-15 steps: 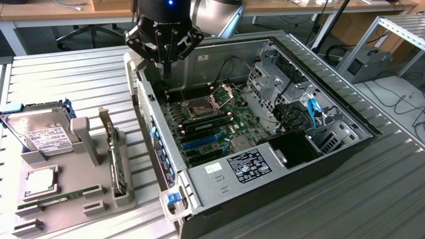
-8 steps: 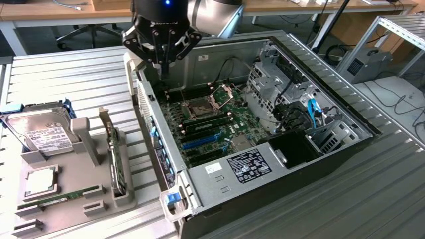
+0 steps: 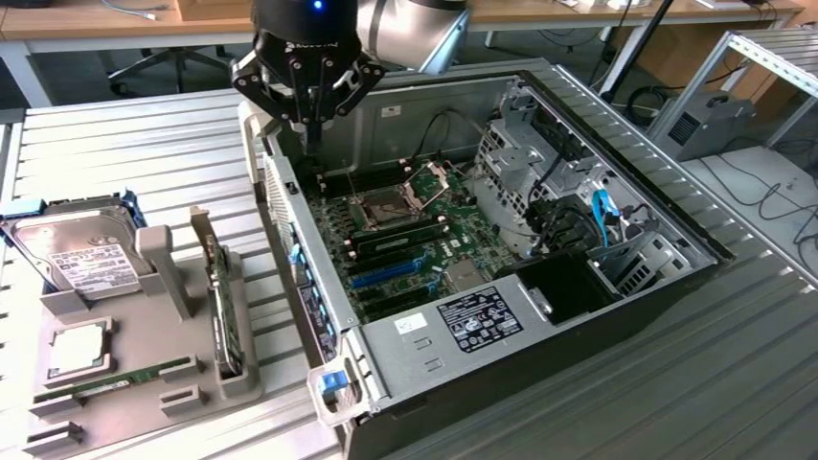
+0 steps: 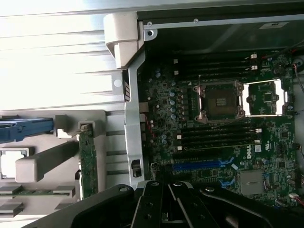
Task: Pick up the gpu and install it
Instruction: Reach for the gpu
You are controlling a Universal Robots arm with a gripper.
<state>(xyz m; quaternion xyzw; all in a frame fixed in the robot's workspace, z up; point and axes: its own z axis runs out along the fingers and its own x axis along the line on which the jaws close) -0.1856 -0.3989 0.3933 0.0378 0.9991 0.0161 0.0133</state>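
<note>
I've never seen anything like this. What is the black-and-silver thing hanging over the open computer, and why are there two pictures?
That is a robot arm; the black claw at its end is the gripper, its hand. One picture comes from a camera standing off the arm, the other from a camera on the wrist, looking down past the gripper. It hovers over the edge of the open computer case, whose motherboard lies bare. Beside the case, a grey holder keeps parts: a hard drive, a RAM stick and the gpu, standing on edge in the holder, not in the gripper.
</note>
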